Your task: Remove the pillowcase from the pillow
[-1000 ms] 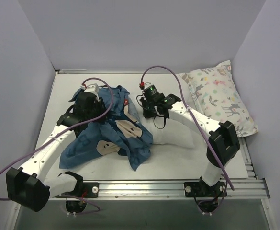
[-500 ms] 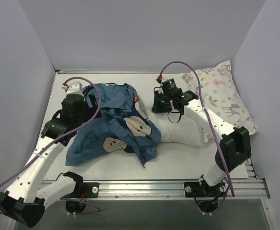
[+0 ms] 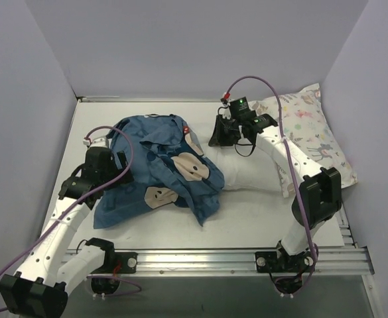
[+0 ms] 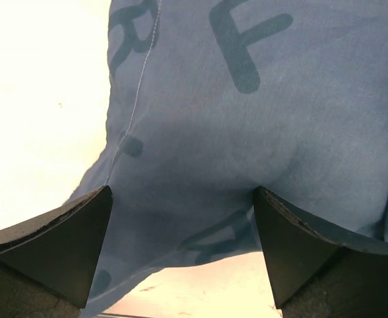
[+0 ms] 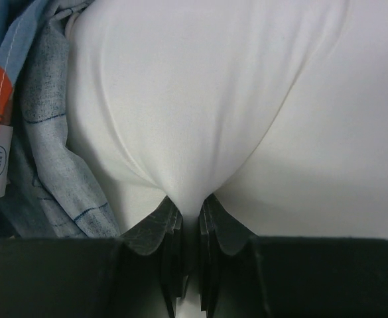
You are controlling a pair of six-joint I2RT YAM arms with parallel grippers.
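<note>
The dark blue pillowcase [image 3: 160,165] lies rumpled on the table, its right part still over the left end of the white pillow [image 3: 250,175]. My left gripper [image 3: 123,161] sits at the cover's left edge. In the left wrist view its jaws stand wide apart [image 4: 180,255], with the pillowcase [image 4: 247,132] lying loose beyond them and nothing pinched. My right gripper [image 3: 221,134] is at the pillow's far end. In the right wrist view it is shut [image 5: 188,218] on a pulled-up fold of the pillow [image 5: 200,99], with the pillowcase [image 5: 41,132] bunched at the left.
A second pillow [image 3: 306,132], white with small pastel animals and leaves, leans at the back right against the wall. Bare white table [image 3: 260,222] shows in front of the pillow and to the left of the cover [image 4: 34,99]. Grey walls close three sides.
My left gripper opened, let go of the pillowcase and drew back toward the near left. My right gripper pulled the pillow toward the far right, so more white shows.
</note>
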